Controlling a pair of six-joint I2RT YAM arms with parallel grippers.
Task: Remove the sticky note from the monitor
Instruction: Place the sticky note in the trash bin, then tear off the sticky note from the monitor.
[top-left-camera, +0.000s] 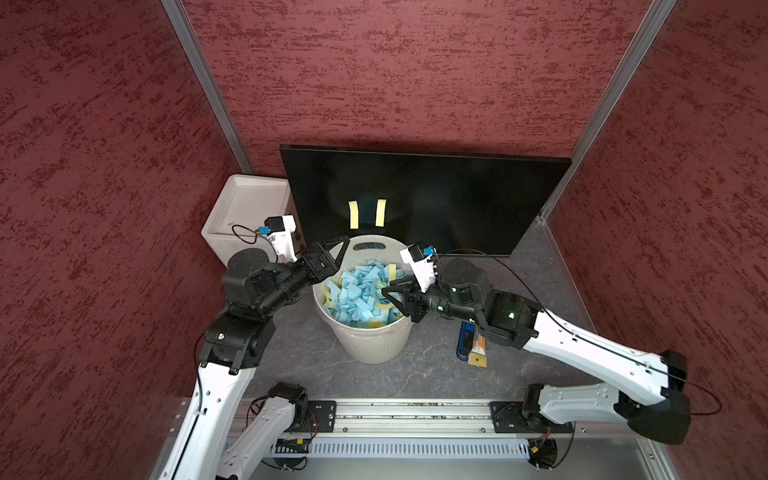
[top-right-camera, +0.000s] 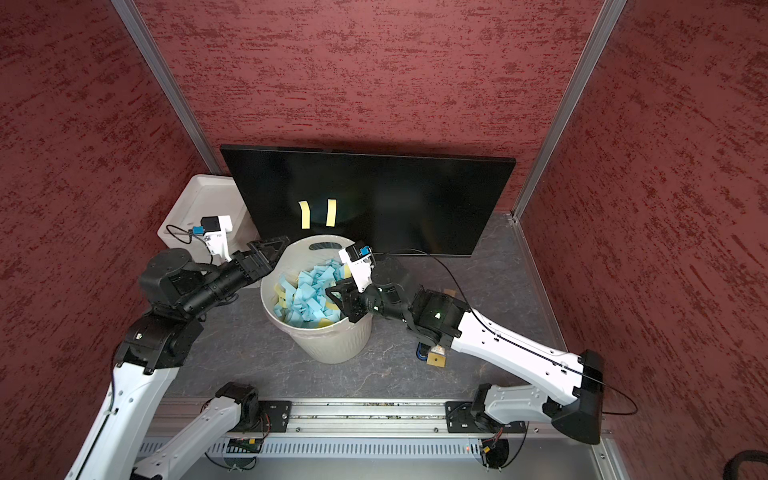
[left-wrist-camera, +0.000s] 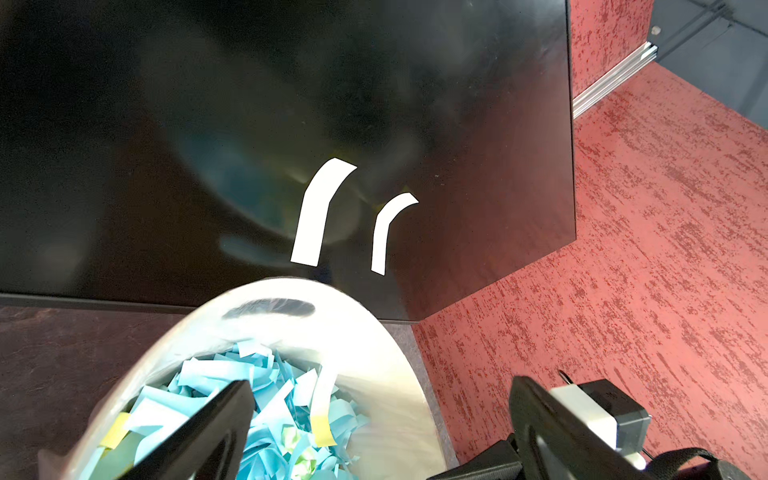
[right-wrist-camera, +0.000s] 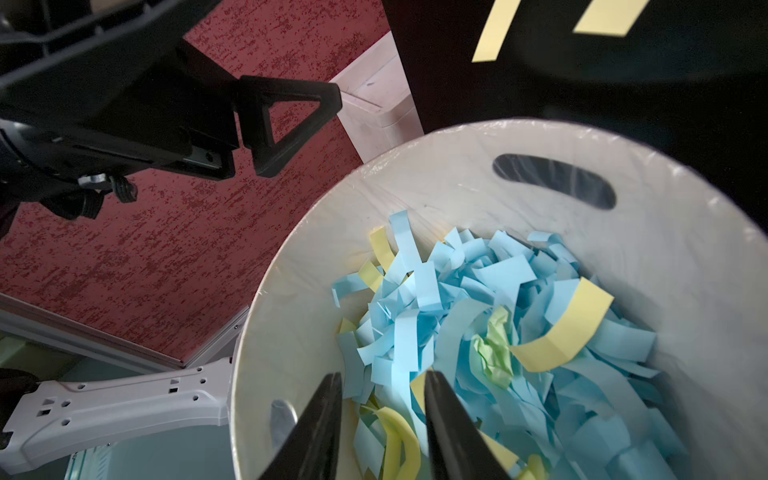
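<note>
Top views: the monitor (top-left-camera: 457, 195) stands at the back of the table (top-left-camera: 436, 374) before the red wall, and its lower middle is hidden behind the round basket (top-left-camera: 365, 345) and the arms. On its dark face, just above the basket, there are a yellow sticky note (top-left-camera: 353, 214) and a second sticky note (top-left-camera: 380, 212), side by side and not touching. The left gripper (top-left-camera: 341, 252) hangs at the basket's rim with its jaws wide apart and empty. The right gripper (top-left-camera: 392, 297) is over the paper strips (top-left-camera: 357, 286), but from here I cannot tell its gap. A white bin (top-left-camera: 216, 245) is partly covered by the monitor and the left arm, and a blue and orange thing (top-left-camera: 471, 347) under the right arm is too hidden to name. Left wrist view: both notes look washed out to white and each is bent at one end; the left fingers (left-wrist-camera: 224, 415) are cut off by the frame edge. Right wrist view: the two notes are cut off at the frame edge; the right fingers (right-wrist-camera: 324, 415) stand a little apart with nothing between them, above the blue strips
</note>
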